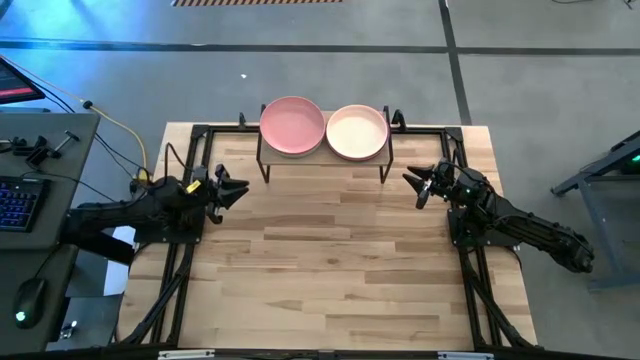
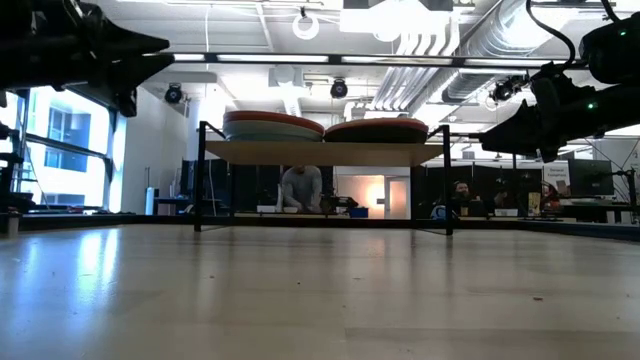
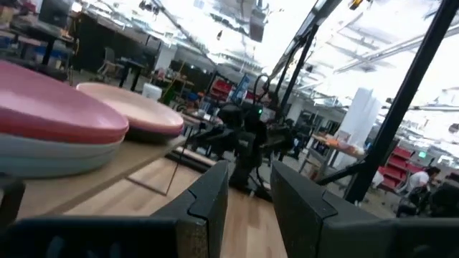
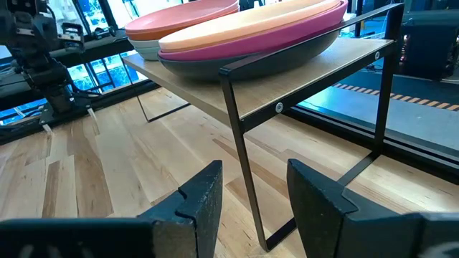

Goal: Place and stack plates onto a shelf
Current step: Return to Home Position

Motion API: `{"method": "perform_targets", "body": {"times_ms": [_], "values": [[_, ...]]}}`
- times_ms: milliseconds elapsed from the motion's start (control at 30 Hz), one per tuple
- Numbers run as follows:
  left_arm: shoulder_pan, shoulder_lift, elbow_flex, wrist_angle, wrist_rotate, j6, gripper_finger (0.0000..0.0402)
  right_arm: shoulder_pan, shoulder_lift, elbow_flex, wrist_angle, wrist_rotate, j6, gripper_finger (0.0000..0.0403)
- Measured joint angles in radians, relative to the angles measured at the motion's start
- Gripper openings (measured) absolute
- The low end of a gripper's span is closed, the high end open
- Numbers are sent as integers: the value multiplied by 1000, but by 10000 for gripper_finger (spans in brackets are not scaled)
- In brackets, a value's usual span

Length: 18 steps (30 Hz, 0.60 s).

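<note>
- The plates point(image 4: 251, 50) sit piled on the shelf point(image 2: 320, 153), side by side, with a pink plate point(image 1: 292, 125) and a cream plate point(image 1: 357, 132) on top.
- We see no plate on the counter point(image 1: 330, 260); we judge the stacking finished.
- The left tool point(image 1: 236, 188) and the right tool point(image 1: 414, 188) hang spread and empty near the shelf.

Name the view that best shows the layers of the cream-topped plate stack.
Right wrist view: the cream-topped stack sits close and side-on, cream over magenta over dark grey. The high view shows only its cream plate; the low view a thin dark sliver; the left wrist view its cream top and dark underside, partly behind the pink-topped stack.
</note>
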Motion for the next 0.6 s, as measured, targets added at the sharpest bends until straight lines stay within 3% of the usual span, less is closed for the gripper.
{"method": "perform_targets", "body": {"times_ms": [300, 600], "values": [[0, -59, 0, -253, -2, 4, 96, 0, 0, 0, 0, 0, 0, 138], [-37, -59, 0, -263, -3, 191, 96, 0, 0, 0, 0, 0, 0, 138]]}}
